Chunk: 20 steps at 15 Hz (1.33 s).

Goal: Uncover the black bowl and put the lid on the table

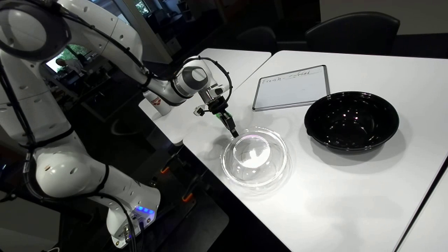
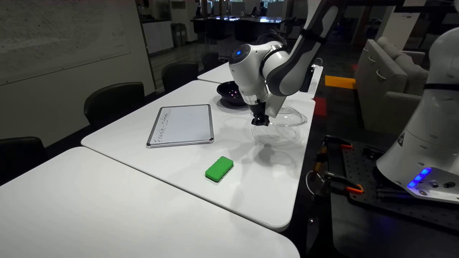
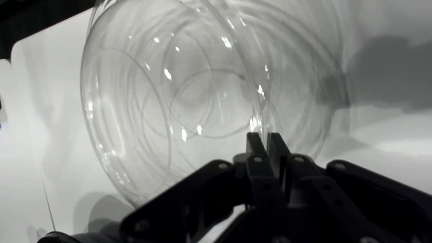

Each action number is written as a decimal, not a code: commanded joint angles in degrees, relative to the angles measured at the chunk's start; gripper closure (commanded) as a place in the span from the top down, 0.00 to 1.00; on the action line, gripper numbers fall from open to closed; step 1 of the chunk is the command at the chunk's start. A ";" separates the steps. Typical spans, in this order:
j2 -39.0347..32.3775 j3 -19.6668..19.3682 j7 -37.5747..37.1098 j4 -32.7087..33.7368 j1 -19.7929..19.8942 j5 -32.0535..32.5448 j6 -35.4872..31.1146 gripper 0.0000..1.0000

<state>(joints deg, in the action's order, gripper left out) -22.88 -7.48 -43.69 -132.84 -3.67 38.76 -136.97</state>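
The black bowl (image 1: 351, 120) stands uncovered and upright on the white table (image 1: 315, 203); it also shows in an exterior view (image 2: 229, 94), partly behind the arm. The clear dome lid (image 1: 253, 159) is apart from the bowl, near the table edge on the robot's side. My gripper (image 1: 234, 133) is shut on the lid's rim; in the wrist view the fingertips (image 3: 263, 135) pinch the rim of the lid (image 3: 162, 98). In an exterior view the lid (image 2: 288, 116) hangs slightly above the table, dome up, with its shadow below.
A small whiteboard (image 1: 292, 87) lies on the table near the bowl; it also shows in an exterior view (image 2: 183, 125). A green eraser (image 2: 219, 169) lies near the table seam. Black chairs (image 2: 114, 107) line the far side.
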 commanded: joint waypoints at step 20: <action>5.38 -3.64 6.43 -2.91 2.30 -4.31 -18.56 1.00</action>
<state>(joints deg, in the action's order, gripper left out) -23.78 -10.68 -41.64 -130.60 -2.45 37.01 -151.63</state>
